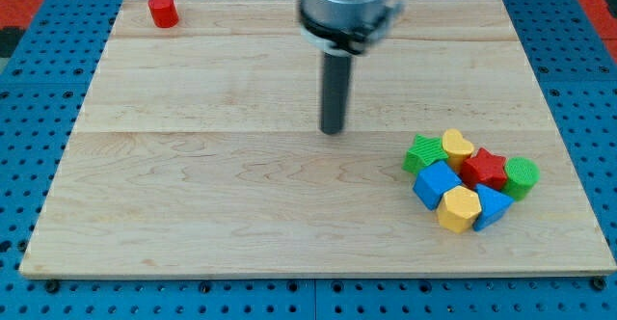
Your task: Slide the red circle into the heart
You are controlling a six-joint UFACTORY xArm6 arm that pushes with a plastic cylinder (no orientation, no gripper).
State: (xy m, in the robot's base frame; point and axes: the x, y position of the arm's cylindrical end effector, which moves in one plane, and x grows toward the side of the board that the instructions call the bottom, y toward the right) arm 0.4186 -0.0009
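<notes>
The red circle stands alone near the top left corner of the wooden board. The yellow heart lies at the top of a tight cluster of blocks at the view's right. My tip rests on the board near its middle, far to the right of and below the red circle, and left of and a little above the cluster. It touches no block.
The cluster also holds a green star, a red star, a green cylinder, a blue cube, a yellow hexagon and a blue triangle. A blue pegboard surrounds the board.
</notes>
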